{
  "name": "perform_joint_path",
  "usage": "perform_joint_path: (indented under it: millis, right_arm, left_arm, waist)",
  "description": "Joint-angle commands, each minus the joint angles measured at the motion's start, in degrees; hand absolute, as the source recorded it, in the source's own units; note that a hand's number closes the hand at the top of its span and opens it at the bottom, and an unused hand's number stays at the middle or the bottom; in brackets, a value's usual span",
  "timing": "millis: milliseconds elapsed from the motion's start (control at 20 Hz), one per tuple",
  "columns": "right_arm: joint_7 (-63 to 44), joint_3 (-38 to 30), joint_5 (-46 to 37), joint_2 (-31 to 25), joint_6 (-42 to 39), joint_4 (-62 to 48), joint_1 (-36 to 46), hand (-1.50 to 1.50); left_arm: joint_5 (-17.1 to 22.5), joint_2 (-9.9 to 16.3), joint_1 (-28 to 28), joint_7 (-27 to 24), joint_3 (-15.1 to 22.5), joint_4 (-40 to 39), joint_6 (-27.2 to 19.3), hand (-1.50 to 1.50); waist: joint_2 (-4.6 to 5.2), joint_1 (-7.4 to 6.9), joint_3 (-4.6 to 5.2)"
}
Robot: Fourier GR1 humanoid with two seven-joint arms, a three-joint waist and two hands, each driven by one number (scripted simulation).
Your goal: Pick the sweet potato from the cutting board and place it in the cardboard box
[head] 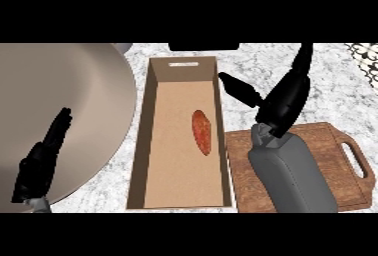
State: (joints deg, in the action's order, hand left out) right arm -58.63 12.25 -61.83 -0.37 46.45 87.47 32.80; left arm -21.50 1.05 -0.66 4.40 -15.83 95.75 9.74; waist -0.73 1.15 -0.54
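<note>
From the head view, we look steeply down on a marbled counter (347,95) where the sweet potato (201,131) already lies on the floor of the long cardboard box (137,165), roughly at its middle and apart from both long walls. The wooden cutting board (347,190), with its handle cut-out at the right, sits just beside the box and shows nothing on the part we can see; the forearm covers the rest.

Our right hand (284,100) hangs above the gap between board and box, fingers close together, thumb (240,87) reaching toward the box's right wall and holding nothing. Our left hand (44,160) rests near the lower left edge, fingers straight and relaxed, over a large pale round surface (66,100) beside the box.

We judge the placing as done, so the remaining risk is in the retreat. The thumb sits close to the right wall, and a sideways pull could clip the rim and shove or tip the light box. The sweet potato, being rounded, might then roll along the floor.

We can read no brand, label or writing. The box shows only a plain hand slot (183,64) in its far end.
</note>
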Motion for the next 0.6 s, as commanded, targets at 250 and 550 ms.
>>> perform_joint_path:
  millis: [250, 550]
  right_arm:
    - [-1.3, -1.0, -1.0, -3.9, -0.3, 33.1, -26.7, -1.5]
    - [4.9, 1.8, 8.7, -12.3, -0.7, 49.2, -46.4, -1.5]
  left_arm:
    - [1.8, 0.6, -1.5, 1.4, -0.7, 0.5, 1.3, 0.0]
    - [-1.0, -1.0, -1.6, -0.9, 3.2, -2.6, -3.4, 0.0]
  waist:
    - [0.14, 0.94, 0.51]
    - [0.45, 0.5, 0.48]
